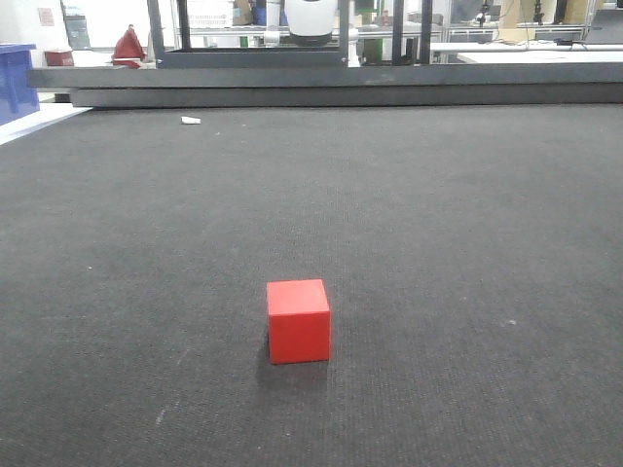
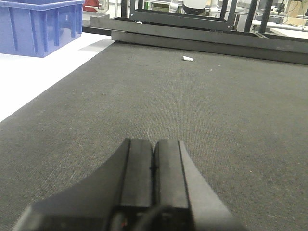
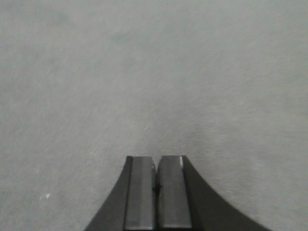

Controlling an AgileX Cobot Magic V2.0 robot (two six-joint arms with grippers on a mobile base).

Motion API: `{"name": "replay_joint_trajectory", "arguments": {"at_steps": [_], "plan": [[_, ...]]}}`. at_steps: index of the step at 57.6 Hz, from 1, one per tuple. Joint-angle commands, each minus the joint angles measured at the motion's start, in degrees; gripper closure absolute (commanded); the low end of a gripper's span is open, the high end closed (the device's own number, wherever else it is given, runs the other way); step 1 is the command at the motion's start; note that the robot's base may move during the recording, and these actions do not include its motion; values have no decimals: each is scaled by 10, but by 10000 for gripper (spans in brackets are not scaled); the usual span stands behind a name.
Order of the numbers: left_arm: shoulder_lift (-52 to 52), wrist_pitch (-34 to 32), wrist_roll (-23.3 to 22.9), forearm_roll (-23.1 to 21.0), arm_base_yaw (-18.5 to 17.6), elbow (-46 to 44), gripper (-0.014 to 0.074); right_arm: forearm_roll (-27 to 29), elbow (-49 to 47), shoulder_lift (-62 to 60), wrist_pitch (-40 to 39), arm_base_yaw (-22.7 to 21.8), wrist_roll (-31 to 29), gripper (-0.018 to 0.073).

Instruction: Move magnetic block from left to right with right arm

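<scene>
The red block (image 1: 298,320) sits alone on the dark worktop (image 1: 467,214), untouched. The right fingers (image 3: 142,183) and left fingers (image 2: 138,163) are pressed together, holding nothing. The reach seems not yet begun; next, the right fingers must open and find the block

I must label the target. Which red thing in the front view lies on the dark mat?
The red cube in the foreground. The red box and the red pointed object stand far behind the mat, top left.
</scene>
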Motion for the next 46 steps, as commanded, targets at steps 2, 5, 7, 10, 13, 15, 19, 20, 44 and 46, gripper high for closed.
{"name": "replay_joint_trajectory", "arguments": {"at_steps": [2, 5, 7, 10, 13, 15, 19, 20, 44, 46], "plan": [[-5, -49, -4, -2, 1, 6, 722, -9, -39, 45, -16, 34, 6, 526], [-5, -49, -4, -2, 1, 6, 722, -9, -53, 71, 14, 56, 27, 525], [-5, -49, -4, -2, 1, 6, 722, -12, -61, 91, 38, 71, 44, 525], [-5, -49, -4, -2, 1, 6, 722, -22, -76, 120, 71, 92, 88, 524], [-5, -49, -4, -2, 1, 6, 722, -41, -90, 149, 98, 113, 133, 518], [-5, -49, -4, -2, 1, 6, 722, -57, -100, 170, 113, 129, 165, 501], [-5, -49, -4, -2, 1, 6, 722, -90, -117, 203, 135, 161, 216, 405], [-5, -49, -4, -2, 1, 6, 722, -96, -123, 210, 140, 167, 226, 377], [-5, -49, -4, -2, 1, 6, 722, -82, -290, 401, 271, 329, 315, -39], [-5, -49, -4, -2, 1, 6, 722, -72, -305, 413, 276, 337, 315, -39]]}}
